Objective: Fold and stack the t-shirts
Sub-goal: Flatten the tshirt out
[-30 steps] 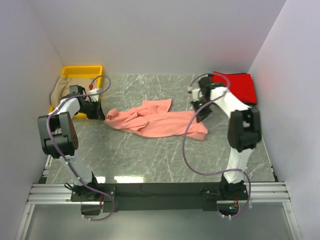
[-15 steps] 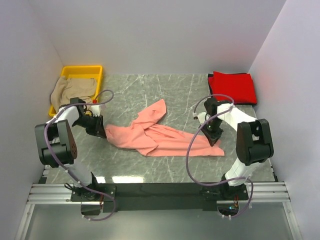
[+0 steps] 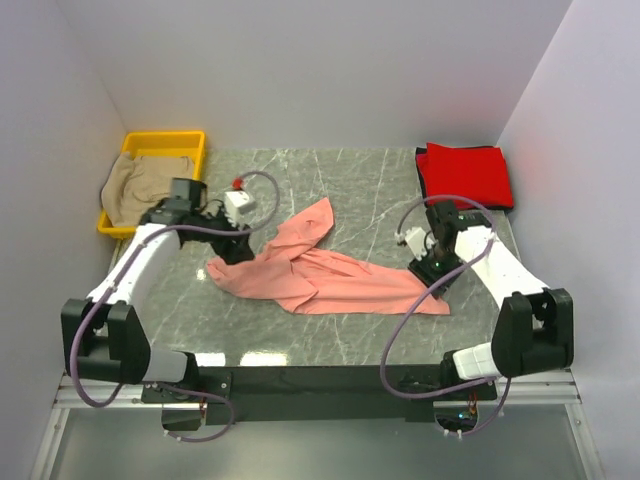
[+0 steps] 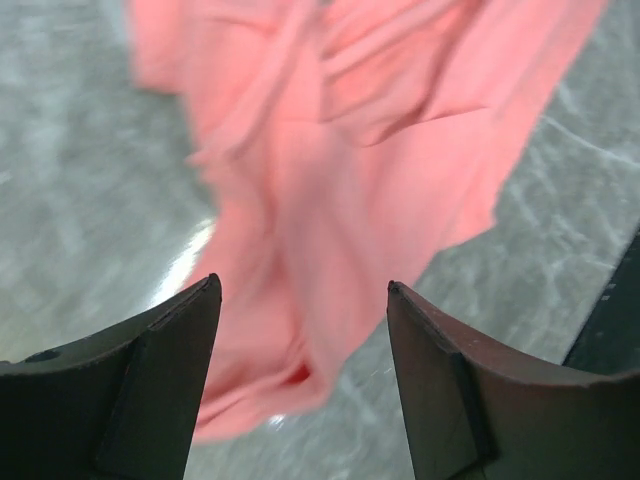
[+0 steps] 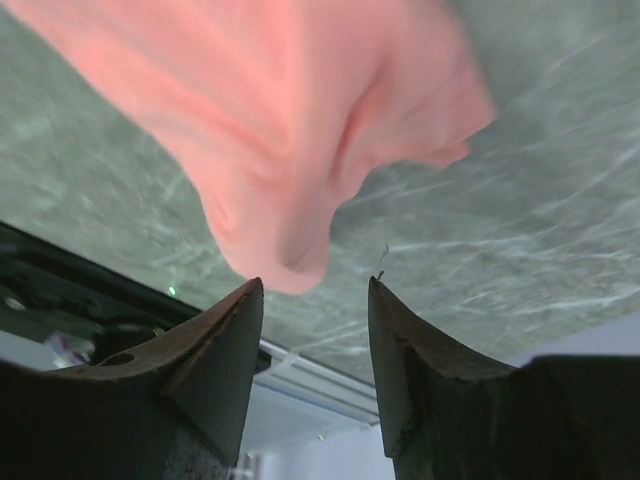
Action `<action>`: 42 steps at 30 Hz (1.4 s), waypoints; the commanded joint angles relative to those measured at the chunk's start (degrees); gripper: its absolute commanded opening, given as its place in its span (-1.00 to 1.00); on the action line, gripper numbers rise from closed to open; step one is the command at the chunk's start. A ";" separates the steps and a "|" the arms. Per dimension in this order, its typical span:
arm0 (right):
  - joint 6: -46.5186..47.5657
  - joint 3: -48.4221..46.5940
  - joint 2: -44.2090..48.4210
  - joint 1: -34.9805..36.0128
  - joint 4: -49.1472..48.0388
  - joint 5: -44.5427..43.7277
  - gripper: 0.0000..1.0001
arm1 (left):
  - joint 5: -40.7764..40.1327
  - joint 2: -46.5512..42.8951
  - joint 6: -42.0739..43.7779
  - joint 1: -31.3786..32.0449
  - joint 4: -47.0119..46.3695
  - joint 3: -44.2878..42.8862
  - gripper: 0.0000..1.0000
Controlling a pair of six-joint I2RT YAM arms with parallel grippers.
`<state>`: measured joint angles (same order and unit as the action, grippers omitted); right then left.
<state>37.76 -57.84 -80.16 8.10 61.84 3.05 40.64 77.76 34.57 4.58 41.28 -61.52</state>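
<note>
The pink t-shirt [image 3: 330, 275] lies crumpled in the middle of the gray table [image 3: 300, 335], stretched from left to right. The left gripper [image 3: 236, 250] is at the shirt's left end and the right gripper [image 3: 431, 268] is at its right end, and both have their fingers apart and hold nothing. The red t-shirt [image 3: 465, 172] sits folded in the far right corner, and the tan t-shirt [image 3: 138, 180] lies in the yellow bin [image 3: 165, 138] at the far left.
</note>
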 commanded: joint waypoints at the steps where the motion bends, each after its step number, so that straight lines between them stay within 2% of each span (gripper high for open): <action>1: 6.17 5.36 3.15 -0.19 -1.02 -2.96 0.06 | -0.74 2.31 -5.81 4.55 -8.05 2.89 0.44; 3: 7.50 9.05 5.44 -0.28 -3.57 -5.85 0.06 | 0.57 4.32 -8.10 4.91 -9.72 2.28 0.43; 7: 10.75 13.63 10.98 -0.10 -5.77 -8.32 0.27 | 1.19 6.62 -10.75 5.00 -9.99 1.14 0.44; 9: 10.84 15.74 12.04 -0.01 -8.75 -9.37 0.28 | 0.67 6.79 -10.75 5.00 -10.77 1.31 0.45; 12: 9.88 16.80 10.73 0.78 -12.27 -10.61 0.19 | -0.21 7.06 -9.96 5.00 -10.87 1.75 0.45; 14: 8.65 16.45 8.71 1.04 -13.58 -9.47 0.00 | -0.39 7.32 -9.34 5.00 -10.52 2.01 0.45; 15: 8.13 16.19 8.27 1.83 -13.85 -9.12 -0.21 | -0.39 7.50 -8.73 5.00 -10.43 2.01 0.46; 16: 7.43 15.84 7.48 2.18 -13.77 -8.68 -0.33 | -0.22 7.58 -8.20 5.18 -9.91 1.84 0.46; 17: 7.16 15.14 7.21 2.45 -13.25 -7.63 -0.50 | -0.56 7.59 -7.68 5.61 -9.90 1.84 0.46; 18: 6.98 14.96 7.12 2.36 -12.81 -7.10 -0.88 | -1.00 7.41 -6.28 6.14 -9.90 1.84 0.46; 19: 6.80 14.61 7.47 2.45 -12.54 -6.83 -1.00 | -2.57 7.24 -5.74 7.27 -10.16 2.01 0.45; 23: 7.16 14.16 10.10 2.36 -10.52 -5.60 -1.00 | -6.45 8.72 -4.51 10.27 -13.93 3.51 0.42; 29: 6.01 12.06 13.18 2.19 -6.48 -4.89 -1.00 | -11.28 16.10 -8.02 13.26 -19.21 3.60 0.35; 34: 5.75 11.09 14.42 1.75 -4.63 -5.34 -1.00 | -9.01 18.48 -9.25 14.93 -20.63 2.55 0.28; 42: 6.01 11.44 14.94 0.69 -4.28 -6.39 -1.00 | -5.22 16.90 -10.48 16.51 -19.57 3.77 0.02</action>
<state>44.16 -44.40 -66.94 9.45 56.23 -2.57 32.47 96.71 25.39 20.53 22.92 -58.08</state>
